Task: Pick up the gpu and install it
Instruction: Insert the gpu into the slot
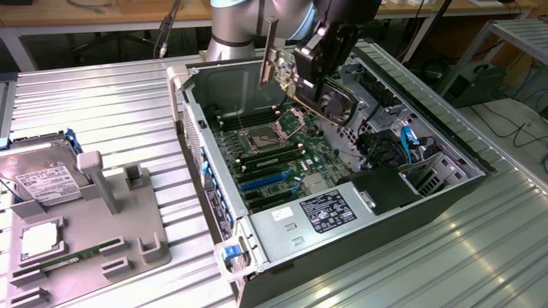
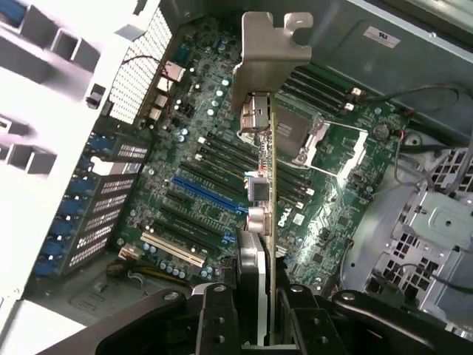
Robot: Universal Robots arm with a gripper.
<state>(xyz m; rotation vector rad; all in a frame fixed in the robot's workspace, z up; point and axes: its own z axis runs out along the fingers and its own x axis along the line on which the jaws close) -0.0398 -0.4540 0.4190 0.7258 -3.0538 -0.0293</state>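
Gpu (image 1: 330,101) (image 2: 270,194): clamped edgewise between the fingers of the gripper (image 2: 259,314), with the silver bracket (image 2: 272,55) at the end away from the wrist. It is held tilted over the open case (image 1: 205,147), above the motherboard (image 2: 199,185) near the CPU socket (image 2: 329,140), and is seated in no slot. Hard drive (image 1: 38,176): kept on the grey tray (image 1: 128,224) beside the case.

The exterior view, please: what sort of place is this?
Probably a robotics lab for computer assembly: an open PC case on a ribbed metal table, a grey parts fixture, and the gripper holding the gpu.
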